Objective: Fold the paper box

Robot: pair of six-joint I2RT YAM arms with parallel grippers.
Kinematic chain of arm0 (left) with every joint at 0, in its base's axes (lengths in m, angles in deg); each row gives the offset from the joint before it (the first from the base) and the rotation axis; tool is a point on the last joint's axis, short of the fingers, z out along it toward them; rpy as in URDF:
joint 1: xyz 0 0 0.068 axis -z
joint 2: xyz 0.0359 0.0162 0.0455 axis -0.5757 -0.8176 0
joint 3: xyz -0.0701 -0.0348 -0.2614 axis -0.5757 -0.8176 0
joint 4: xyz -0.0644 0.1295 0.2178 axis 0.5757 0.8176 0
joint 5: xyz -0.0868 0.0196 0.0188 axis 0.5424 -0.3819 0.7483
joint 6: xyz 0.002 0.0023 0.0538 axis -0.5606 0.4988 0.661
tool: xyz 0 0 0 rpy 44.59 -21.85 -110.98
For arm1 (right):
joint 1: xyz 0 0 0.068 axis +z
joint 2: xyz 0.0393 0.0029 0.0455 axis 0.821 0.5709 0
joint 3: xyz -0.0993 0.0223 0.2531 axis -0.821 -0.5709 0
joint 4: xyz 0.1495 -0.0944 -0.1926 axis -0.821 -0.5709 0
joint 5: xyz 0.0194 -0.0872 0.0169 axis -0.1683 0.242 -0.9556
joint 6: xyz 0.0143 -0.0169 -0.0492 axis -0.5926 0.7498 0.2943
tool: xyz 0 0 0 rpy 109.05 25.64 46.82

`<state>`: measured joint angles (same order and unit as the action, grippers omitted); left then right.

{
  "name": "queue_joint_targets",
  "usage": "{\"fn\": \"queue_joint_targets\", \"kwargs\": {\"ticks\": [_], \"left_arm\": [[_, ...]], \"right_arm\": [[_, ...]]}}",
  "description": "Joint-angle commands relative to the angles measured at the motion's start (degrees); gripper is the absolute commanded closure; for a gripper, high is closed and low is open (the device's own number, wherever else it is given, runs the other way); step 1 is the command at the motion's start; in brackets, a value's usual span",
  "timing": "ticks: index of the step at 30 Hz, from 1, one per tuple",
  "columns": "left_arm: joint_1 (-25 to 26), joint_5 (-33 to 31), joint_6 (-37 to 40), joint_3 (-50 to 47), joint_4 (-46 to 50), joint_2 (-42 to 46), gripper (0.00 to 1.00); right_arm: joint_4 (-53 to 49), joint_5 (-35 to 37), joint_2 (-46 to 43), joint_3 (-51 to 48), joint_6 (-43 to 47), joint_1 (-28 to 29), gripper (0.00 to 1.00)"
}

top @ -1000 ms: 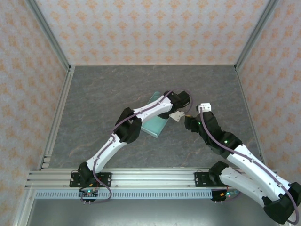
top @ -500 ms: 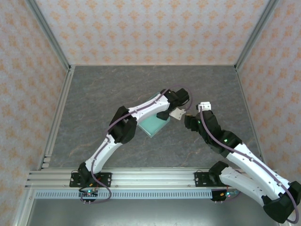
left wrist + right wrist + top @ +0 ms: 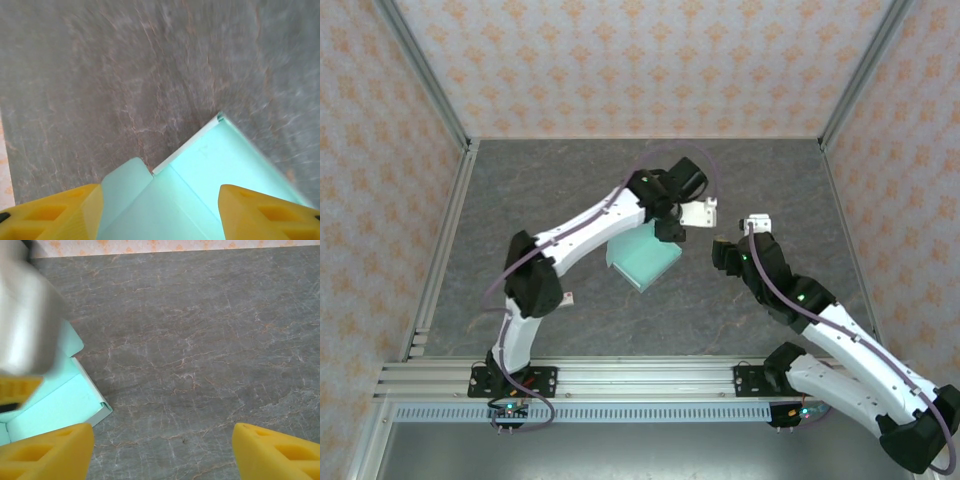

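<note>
Mint-blue card on the grey, stone-patterned worktop (image 3: 520,200): that's the paper box (image 3: 645,260), lying near the middle between my two arms, closer to the left one. From the top camera I have the left end effector (image 3: 669,231) hanging over the box's far right corner. On the left wrist camera its yellow fingers (image 3: 55,212) stand wide apart, and between them I'm looking down into the box: one side wall raised with a pale edge, and a rounded flap beside it. Nothing is pinched that I can see. Whether a finger brushes the card, I can't tell.

Over to the right end effector (image 3: 723,258): it sits just right of the box, apart from it. On its wrist camera the jaws are spread wide with bare worktop between them, and the box lies off to the left with one wall upright. There's a blurred pale shape in the top left corner there, and I can't make it out.
</note>
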<state>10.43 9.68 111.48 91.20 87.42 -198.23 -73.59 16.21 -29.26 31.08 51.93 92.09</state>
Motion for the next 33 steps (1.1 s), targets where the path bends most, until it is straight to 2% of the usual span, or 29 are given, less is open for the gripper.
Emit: {"fn": "queue_joint_targets", "kwargs": {"ticks": [1,5,10,13,18,21,27,30,33], "left_arm": [[-1.0,5.0,-13.8,-2.7,-3.0,9.1,0.37],[-3.4,5.1,-27.1,-10.2,-4.8,17.6,0.38],[-8.9,3.5,-46.4,-29.4,-15.2,32.9,0.38],[-12.3,5.7,-58.1,-43.3,-23.9,40.6,0.38],[-14.2,3.9,-70.1,-61.0,-32.2,47.1,0.36],[-14.3,4.2,-74.5,-69.2,-36.1,51.6,0.34],[-15.1,-3.7,-75.6,-74.9,-31.3,62.0,0.26],[-17.8,-5.6,-74.4,-75.7,-28.9,64.9,0.24],[-22.4,-4.2,-74.7,-77.0,-28.9,65.4,0.24]], "right_arm": [[1.9,-0.8,2.7,0.0,-1.5,-0.2,0.27],[7.4,-6.2,10.9,0.4,-2.1,-0.2,0.25],[12.2,-14.8,28.4,7.3,-1.2,-0.8,0.16],[14.4,-20.5,37.3,11.7,0.0,-2.9,0.15],[16.6,-27.2,48.2,16.8,1.4,-5.4,0.15],[19.5,-30.5,51.2,16.6,1.0,-6.7,0.16],[23.0,-37.1,54.1,15.4,-1.3,-6.9,0.2],[25.3,-39.2,52.9,12.8,-3.0,-6.9,0.22],[26.5,-40.7,51.2,10.5,-4.5,-6.8,0.25]]}}
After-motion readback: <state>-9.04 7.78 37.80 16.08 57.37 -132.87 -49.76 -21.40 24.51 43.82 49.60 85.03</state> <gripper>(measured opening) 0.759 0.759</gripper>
